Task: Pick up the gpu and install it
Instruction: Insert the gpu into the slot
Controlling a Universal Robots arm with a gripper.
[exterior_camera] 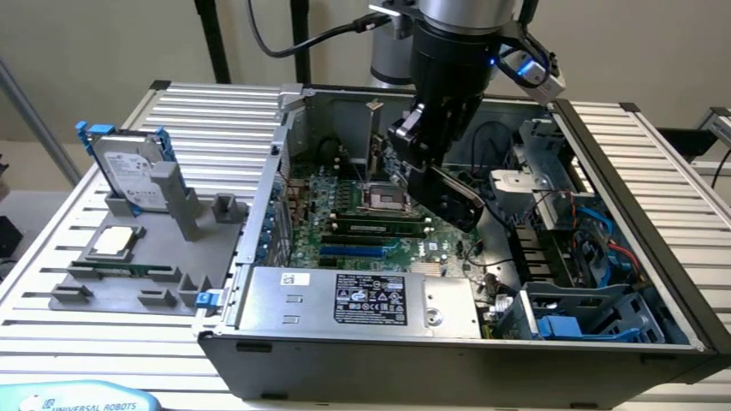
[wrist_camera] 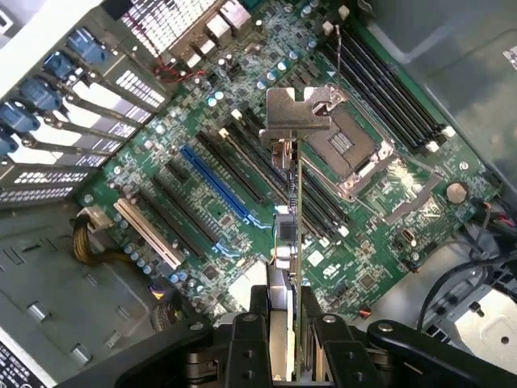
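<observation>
Plain beige wall (exterior_camera: pixel 92 43) behind; ribbed metal table (exterior_camera: pixel 205 111) (pale, slatted) under even light.

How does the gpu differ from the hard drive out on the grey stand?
The gpu is held by the fingers over the motherboard inside the case; the hard drive stands in a grey stand outside it. The gpu is a thin card with a silver bracket; the hard drive is a thicker silver block with blue rails. Both sit on edge, not flat.

We hold our dark arm (exterior_camera: pixel 457 51) pointing steeply down, the pincer (wrist_camera: pixel 289 346) clamped on the thin green gpu card (wrist_camera: pixel 289 226).
</observation>
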